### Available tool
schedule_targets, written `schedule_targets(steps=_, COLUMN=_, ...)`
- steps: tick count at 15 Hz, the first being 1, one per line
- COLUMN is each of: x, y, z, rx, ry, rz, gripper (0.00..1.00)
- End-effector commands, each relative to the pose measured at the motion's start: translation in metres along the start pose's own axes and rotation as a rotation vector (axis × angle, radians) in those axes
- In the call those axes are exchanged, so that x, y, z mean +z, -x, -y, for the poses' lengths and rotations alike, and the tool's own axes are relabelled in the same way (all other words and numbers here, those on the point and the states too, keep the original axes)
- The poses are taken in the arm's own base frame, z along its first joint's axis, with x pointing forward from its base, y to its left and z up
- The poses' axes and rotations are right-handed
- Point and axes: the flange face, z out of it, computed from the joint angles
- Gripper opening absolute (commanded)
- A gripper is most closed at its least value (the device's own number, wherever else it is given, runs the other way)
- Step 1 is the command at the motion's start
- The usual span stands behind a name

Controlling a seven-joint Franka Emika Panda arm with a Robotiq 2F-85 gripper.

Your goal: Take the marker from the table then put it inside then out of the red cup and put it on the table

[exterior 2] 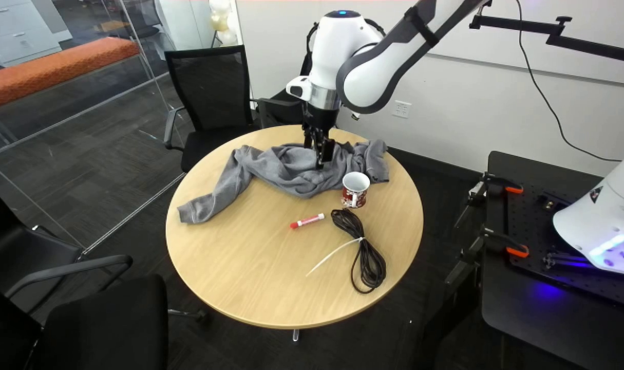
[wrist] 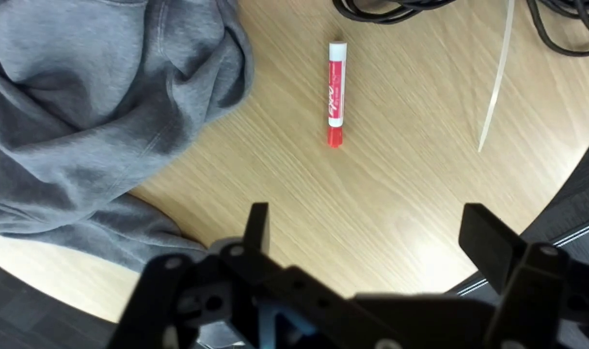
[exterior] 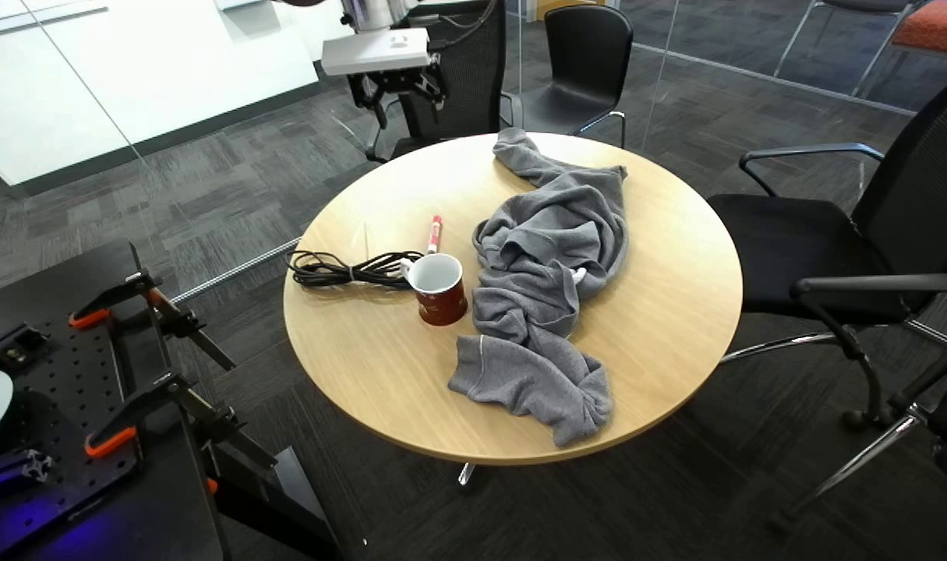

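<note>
Well, in the wrist view the marker (wrist: 337, 92) lies on the table (wrist: 396, 160) near twelve o'clock from the gripper (wrist: 365, 218), whose fingers (wrist: 258, 227) are wide apart and empty, and looks light, hard and rolly, so best pinched in the middle.

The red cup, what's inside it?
In both exterior views, the red cup looks pale inside, with nothing poking out. Its near side covers part of the inside, so I can't make out the bottom. The marker lies outside, on the table.
</note>
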Motion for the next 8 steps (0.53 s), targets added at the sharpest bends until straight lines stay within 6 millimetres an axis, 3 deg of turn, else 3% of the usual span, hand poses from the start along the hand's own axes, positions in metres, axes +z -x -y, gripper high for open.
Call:
schedule_targets(steps=1, x=0.036, y=-0.016, z=-0.014, rx=-0.002, ry=-0.030, rz=0.042, gripper=1.00)
schedule_targets(steps=8, x=0.110, y=-0.019, z=0.001, rx=-0.066, ry=-0.190, rz=0.117, gripper=1.00)
